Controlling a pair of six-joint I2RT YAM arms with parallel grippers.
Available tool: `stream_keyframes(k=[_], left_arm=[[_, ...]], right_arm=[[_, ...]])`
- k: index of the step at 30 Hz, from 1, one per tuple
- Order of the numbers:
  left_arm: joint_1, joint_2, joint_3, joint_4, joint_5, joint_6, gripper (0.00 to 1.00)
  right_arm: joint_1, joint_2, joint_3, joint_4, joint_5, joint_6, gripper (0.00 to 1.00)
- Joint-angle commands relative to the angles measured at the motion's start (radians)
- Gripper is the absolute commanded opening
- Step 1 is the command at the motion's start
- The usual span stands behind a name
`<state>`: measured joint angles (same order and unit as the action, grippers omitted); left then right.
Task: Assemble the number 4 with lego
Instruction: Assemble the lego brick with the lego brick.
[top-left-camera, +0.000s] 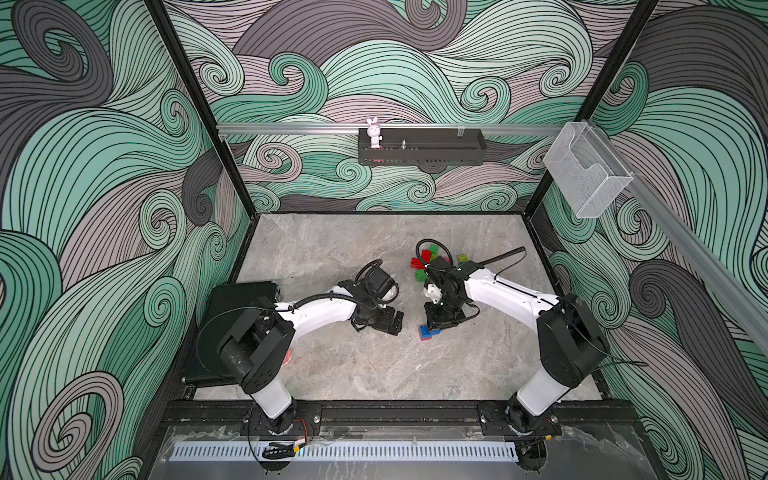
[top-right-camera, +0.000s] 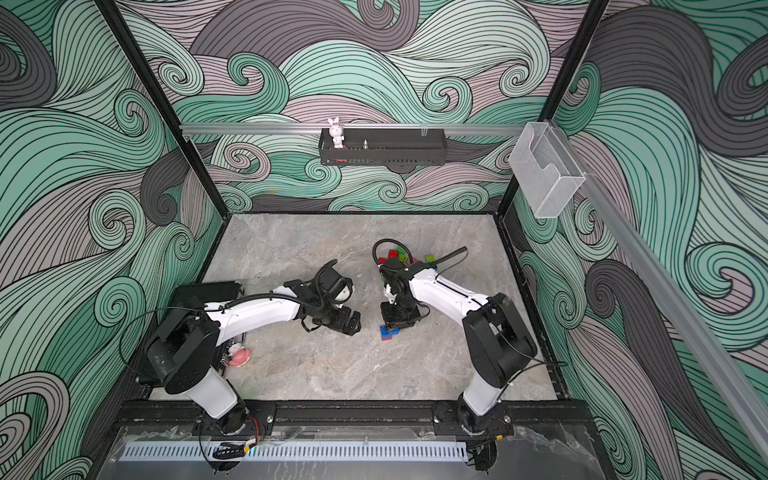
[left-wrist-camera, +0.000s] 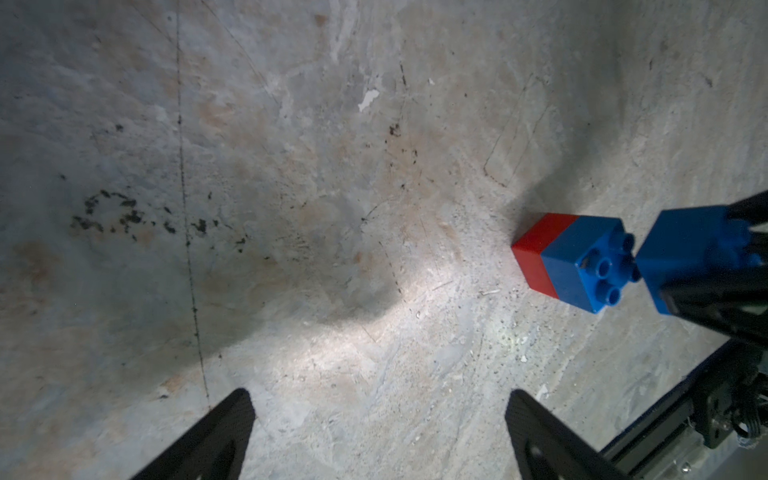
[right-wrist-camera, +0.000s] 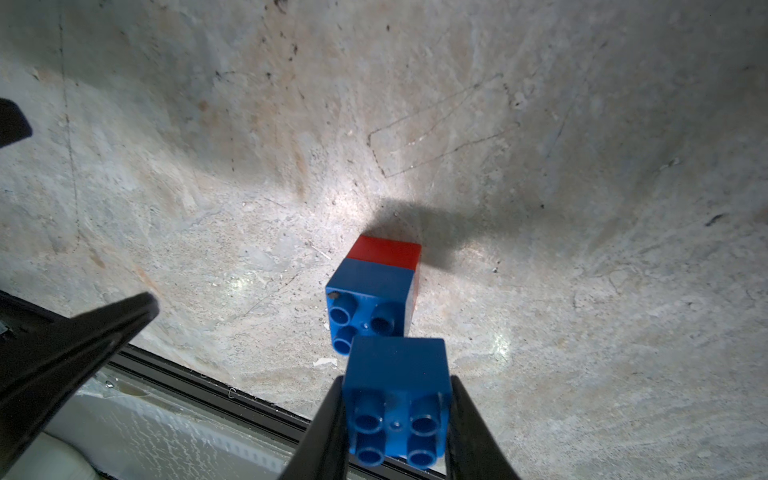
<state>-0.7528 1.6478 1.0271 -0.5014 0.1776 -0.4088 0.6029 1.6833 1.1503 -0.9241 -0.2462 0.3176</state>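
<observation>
While your right hand clamps a blue brick just beside the blue-and-red pair lying on the surface, your left hand gapes empty — you look barely begun; most bricks sit in the loose pile.

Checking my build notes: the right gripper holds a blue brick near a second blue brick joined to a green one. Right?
No. The right gripper holds a blue brick near a second blue brick, but that one is joined to a red brick, not a green one; the right wrist view shows this.
</observation>
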Motion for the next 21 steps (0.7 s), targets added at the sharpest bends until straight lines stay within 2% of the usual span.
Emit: stream_keyframes(k=[1, 21], left_arm=[[0.009, 0.005, -0.002, -0.003, 0.017, -0.010, 0.99], [0.013, 0.035, 0.006, -0.004, 0.077, 0.012, 0.98]], right_arm=[[0.008, 0.008, 0.016, -0.006, 0.021, 0.002, 0.00], [0.025, 0.038, -0.030, 0.026, 0.065, 0.031, 0.00]])
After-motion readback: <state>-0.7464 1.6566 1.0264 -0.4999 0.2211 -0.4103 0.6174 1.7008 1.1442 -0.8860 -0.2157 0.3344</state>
